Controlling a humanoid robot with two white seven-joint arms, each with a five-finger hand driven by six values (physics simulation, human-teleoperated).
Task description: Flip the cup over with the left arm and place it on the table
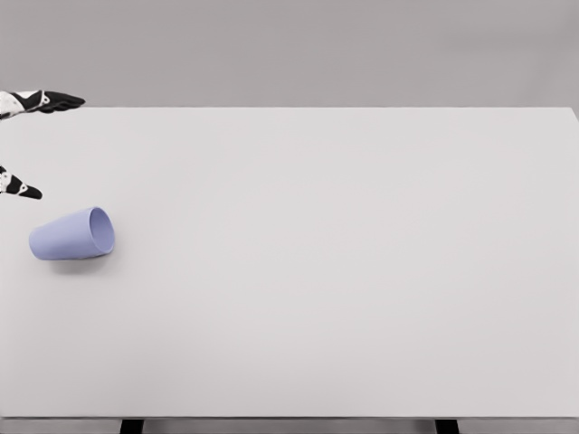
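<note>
A pale lavender cup [72, 235] lies on its side on the white table [326, 262] near the left edge, its open mouth facing right. My left hand [25, 145] reaches in from the left edge just above and behind the cup. Only its black fingertips [56, 100] show, spread wide apart and holding nothing. The lower fingertip sits a short way above the cup without touching it. The rest of the hand is cut off by the frame edge. My right arm does not show.
The table's front edge runs along the bottom of the view, with two dark legs [132, 426] below it. A grey wall stands behind the far edge.
</note>
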